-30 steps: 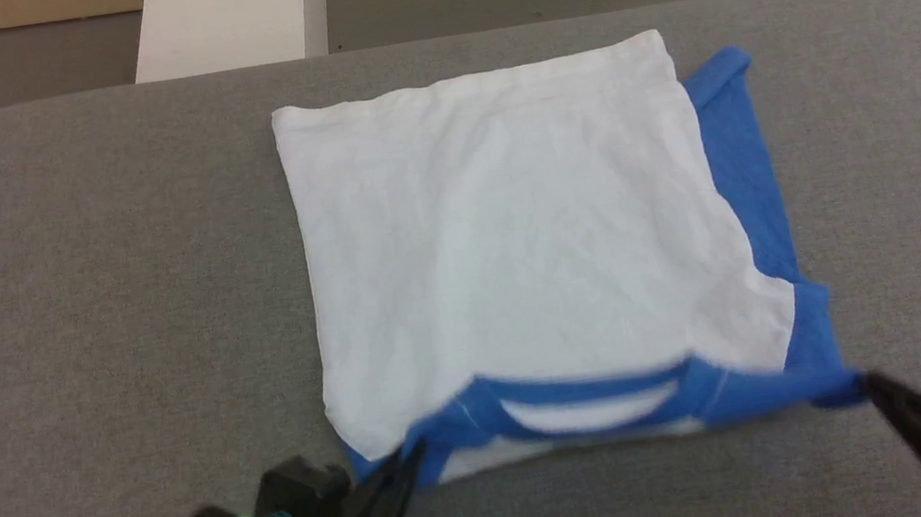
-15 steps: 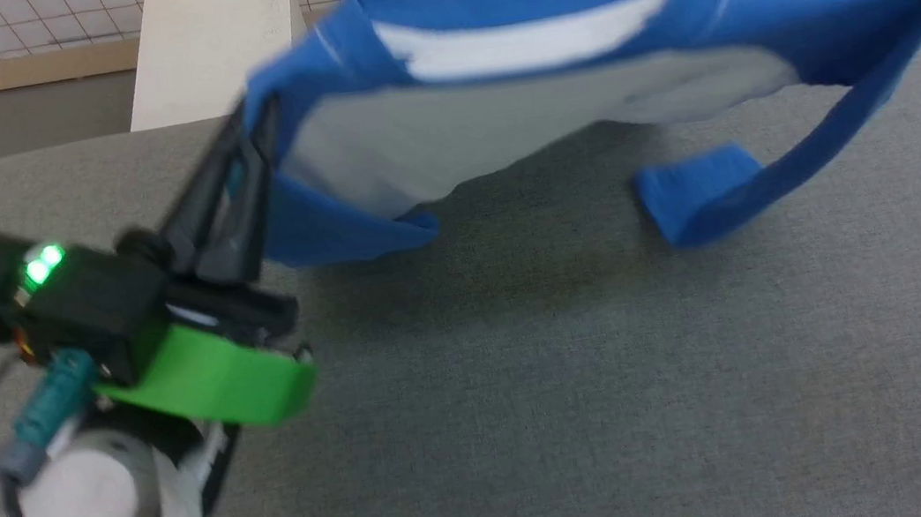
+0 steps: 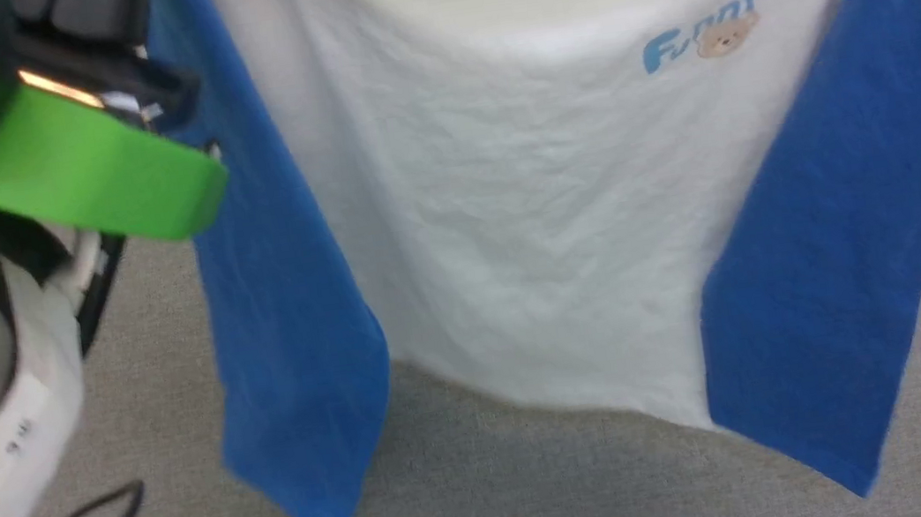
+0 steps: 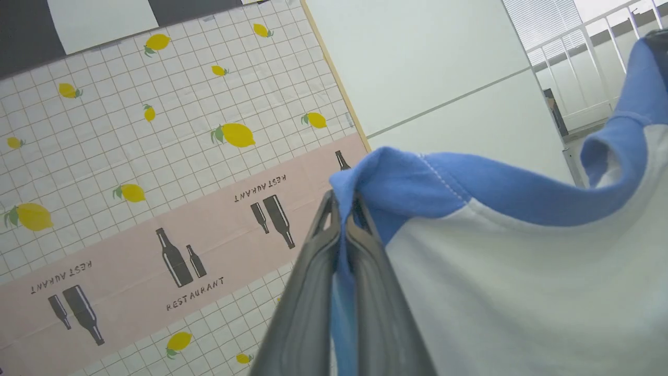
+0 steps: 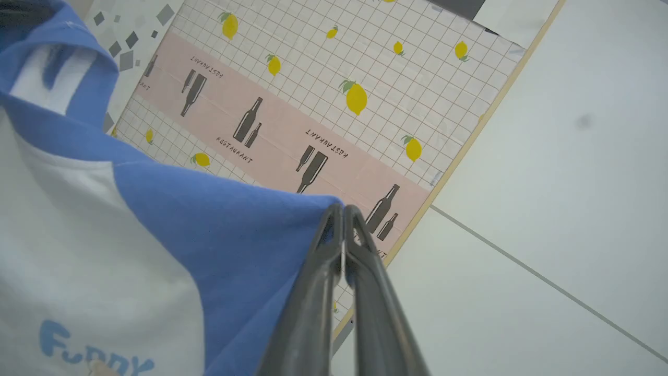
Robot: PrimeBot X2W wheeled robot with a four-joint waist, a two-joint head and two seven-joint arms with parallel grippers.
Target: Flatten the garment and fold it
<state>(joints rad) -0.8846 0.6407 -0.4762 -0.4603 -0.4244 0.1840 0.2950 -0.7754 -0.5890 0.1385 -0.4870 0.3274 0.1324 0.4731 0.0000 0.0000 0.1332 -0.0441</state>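
Garment [image 3: 562, 218]: white body, blue sleeves, hanging unfolded over grey table [image 3: 546, 505]. Left gripper [image 4: 343, 203]: clenched on left blue shoulder. Right gripper [image 5: 342, 211]: clenched on right blue shoulder.

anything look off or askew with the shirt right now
Nothing damaged. The garment hangs above the grey table, pinched at each blue shoulder by the left pincer and right pincer. Its white body is lightly creased and the sleeves dangle loose.
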